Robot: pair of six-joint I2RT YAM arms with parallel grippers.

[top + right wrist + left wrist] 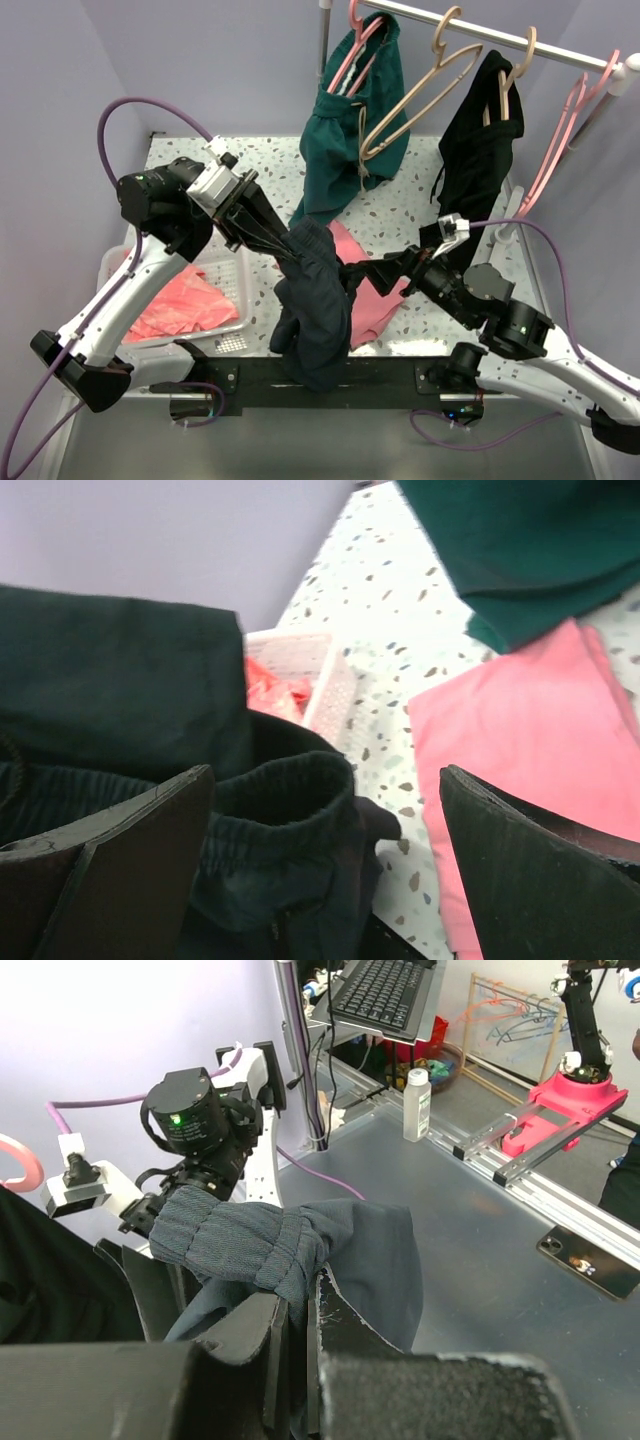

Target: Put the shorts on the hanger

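The dark navy shorts [312, 310] hang bunched above the table's front edge, held up by my left gripper [283, 243], which is shut on the fabric near the waistband. In the left wrist view the fingers [300, 1305] pinch the shorts [260, 1240]. My right gripper [356, 274] is open just right of the shorts. In the right wrist view the gathered waistband [285, 780] lies between its spread jaws, close to the left finger [140, 850]. The beige hanger [420, 95] hangs empty on the rail at the back.
A teal garment [345, 130] on a pink hanger and a black garment [480, 150] hang on the rail [520, 40] either side of the beige hanger. A pink cloth [375, 295] lies on the table. A white basket [225, 285] holding coral cloth stands at the left.
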